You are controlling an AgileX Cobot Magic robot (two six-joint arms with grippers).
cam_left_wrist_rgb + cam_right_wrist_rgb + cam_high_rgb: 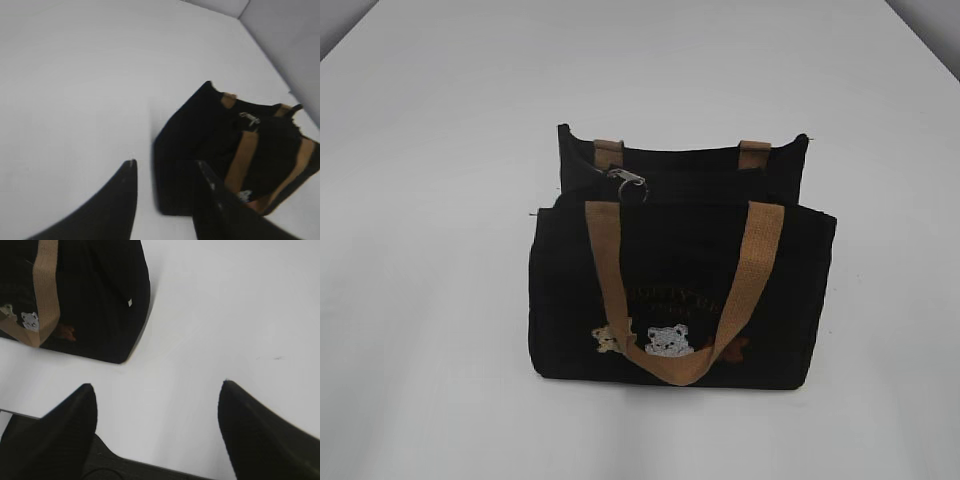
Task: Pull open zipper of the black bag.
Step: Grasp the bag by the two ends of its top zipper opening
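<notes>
The black bag (560, 300) stands upright in the middle of the white table, its tan handle (604, 262) hanging over the embroidered bears (665, 339). The zipper's silver pull and ring (628, 181) lies at the top of the bag, left of centre. Neither gripper shows in the exterior view. In the left wrist view my left gripper (166, 162) is open above the table, with the bag (185, 140) and the pull (249, 119) beyond its fingers. My right gripper (157, 384) stands wide open over bare table, the bag (100, 300) at the upper left.
The white table (420, 300) spreads out on every side of the bag. A pale wall corner (240, 12) rises behind the table in the left wrist view.
</notes>
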